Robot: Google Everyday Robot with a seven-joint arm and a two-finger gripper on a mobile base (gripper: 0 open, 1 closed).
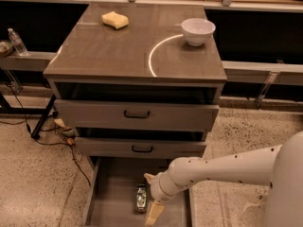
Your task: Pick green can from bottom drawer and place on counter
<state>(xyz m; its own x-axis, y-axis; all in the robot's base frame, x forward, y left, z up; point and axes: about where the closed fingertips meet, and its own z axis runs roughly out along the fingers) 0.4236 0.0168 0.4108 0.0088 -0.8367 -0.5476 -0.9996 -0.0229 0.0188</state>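
Observation:
The green can [141,198] lies on its side on the flat grey floor of the bottom drawer [113,193], which is pulled out. My gripper [149,196] is low inside this drawer, just right of the can. It is open, with one pale fingertip [148,177] behind the can and the other [153,215] in front of it. The fingers do not close on the can. The white arm reaches in from the lower right. Above is the counter [118,51], glossy grey-brown with a thin white arc.
A white bowl [198,30] and a yellow sponge [115,19] sit on the counter. The two upper drawers [137,115] stand partly open above the bottom drawer. A water bottle [17,41] rests on the ledge at left. Cables [57,136] trail on the floor.

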